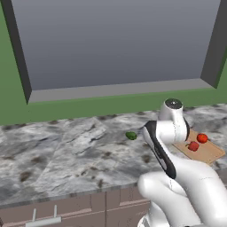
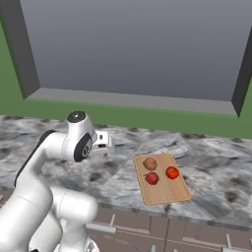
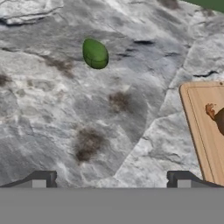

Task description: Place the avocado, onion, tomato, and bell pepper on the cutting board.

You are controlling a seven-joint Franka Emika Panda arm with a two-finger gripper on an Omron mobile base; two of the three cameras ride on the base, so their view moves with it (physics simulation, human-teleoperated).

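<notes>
Cutting board: tan, flat on counter; bears onion, bell pepper, tomato, close together. Avocado: dark green, on counter, well apart from board.

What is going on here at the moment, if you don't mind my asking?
A white robot arm is gathering vegetables onto the cutting board on a marble counter. The onion, bell pepper and tomato already sit on the board. The avocado lies alone on the counter, off the board. The gripper is open and empty, held above the counter between avocado and board, so the avocado looks like the one piece left to fetch.
</notes>
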